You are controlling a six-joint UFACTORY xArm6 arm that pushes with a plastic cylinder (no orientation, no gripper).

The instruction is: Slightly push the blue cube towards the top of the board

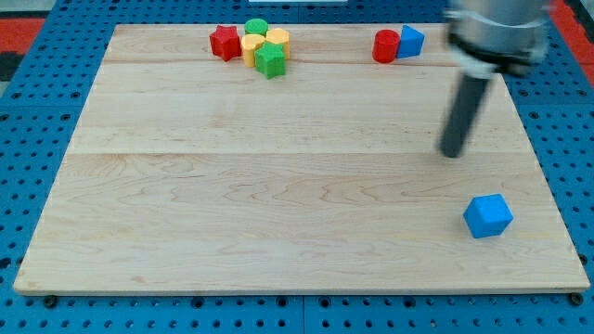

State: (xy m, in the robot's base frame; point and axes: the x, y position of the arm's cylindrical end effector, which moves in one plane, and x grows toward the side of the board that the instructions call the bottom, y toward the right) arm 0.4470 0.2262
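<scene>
The blue cube point(488, 215) lies near the board's lower right corner. My tip point(452, 153) moves over the board above and a little to the left of the cube, apart from it. The dark rod rises from the tip toward the view's top right. A second blue block point(411, 40), of angular shape, sits near the top edge at the right, touching a red cylinder point(386, 45).
A cluster sits at the top edge left of centre: a red star block point(224, 43), a yellow block point(252, 48), a green cylinder point(256, 27), a yellow cylinder point(277, 39) and a green star block point(271, 60). The wooden board point(278, 186) lies on a blue perforated table.
</scene>
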